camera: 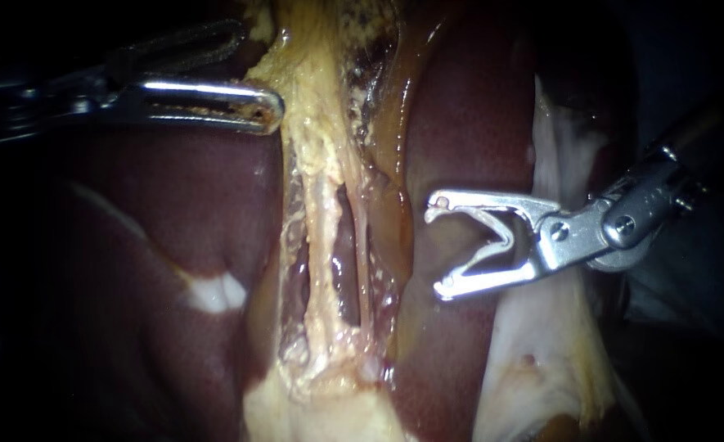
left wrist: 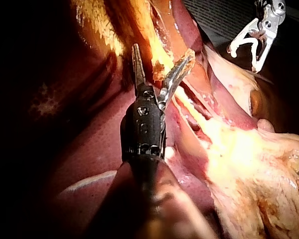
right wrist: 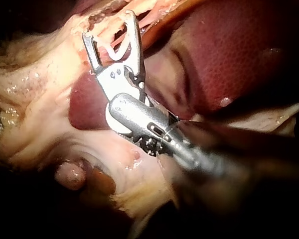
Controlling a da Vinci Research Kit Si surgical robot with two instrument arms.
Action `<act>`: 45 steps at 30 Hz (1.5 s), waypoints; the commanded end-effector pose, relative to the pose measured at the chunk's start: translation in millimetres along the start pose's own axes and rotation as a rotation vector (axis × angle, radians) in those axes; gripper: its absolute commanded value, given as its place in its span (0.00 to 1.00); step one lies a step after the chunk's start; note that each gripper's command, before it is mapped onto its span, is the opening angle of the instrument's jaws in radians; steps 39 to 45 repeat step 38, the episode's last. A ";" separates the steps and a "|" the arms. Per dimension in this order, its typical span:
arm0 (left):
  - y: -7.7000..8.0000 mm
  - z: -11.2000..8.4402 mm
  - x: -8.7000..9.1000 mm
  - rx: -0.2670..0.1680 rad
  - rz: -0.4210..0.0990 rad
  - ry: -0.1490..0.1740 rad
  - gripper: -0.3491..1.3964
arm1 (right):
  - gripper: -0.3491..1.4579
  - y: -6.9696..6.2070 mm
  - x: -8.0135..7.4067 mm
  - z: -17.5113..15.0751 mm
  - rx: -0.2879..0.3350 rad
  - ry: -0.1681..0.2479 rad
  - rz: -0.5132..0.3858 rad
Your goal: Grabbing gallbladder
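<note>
so the left instrument (camera: 255, 74) comes in upper left with its jaws straddling the edge of the fatty strip (camera: 321, 164) that runs down the middle of the liver (camera: 173, 213), and the right instrument (camera: 437, 245) hangs right of the strip, clear of it

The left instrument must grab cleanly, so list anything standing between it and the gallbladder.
Nothing visible does. The left instrument has its pincer open, straddling the yellowish tissue of the gallbladder. The right instrument hangs apart over the liver, pincer open.
</note>
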 end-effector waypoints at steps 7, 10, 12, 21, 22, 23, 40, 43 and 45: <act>0.6 0.5 1.0 -0.001 -0.020 -0.004 0.52 | 0.52 0.0 0.1 0.0 0.002 0.001 0.000; 1.0 0.5 1.1 -0.002 -0.019 0.004 0.41 | 0.52 0.0 0.1 0.0 0.002 0.001 0.000; 1.3 0.5 1.1 -0.006 -0.016 0.025 0.31 | 0.52 0.0 0.1 0.0 0.002 0.001 0.000; 2.5 0.0 1.7 -0.023 -0.009 0.069 0.00 | 0.52 0.0 0.1 0.0 0.002 0.001 0.000; 2.5 -0.1 1.7 -0.024 -0.009 0.072 0.00 | 0.52 0.0 0.1 0.0 0.002 0.001 0.000; 2.6 -0.1 1.7 -0.025 -0.015 0.075 0.00 | 0.52 0.0 0.1 0.0 0.002 0.001 0.000; 2.4 0.1 1.6 -0.032 -0.016 0.076 0.00 | 0.52 -0.1 0.2 0.2 0.002 0.001 0.000; 2.4 0.1 1.6 -0.032 -0.016 0.076 0.00 | 0.52 -0.1 0.2 0.2 0.002 0.001 0.000; 2.4 0.1 1.6 -0.032 -0.016 0.076 0.00 | 0.52 -0.1 0.2 0.2 0.002 0.001 0.000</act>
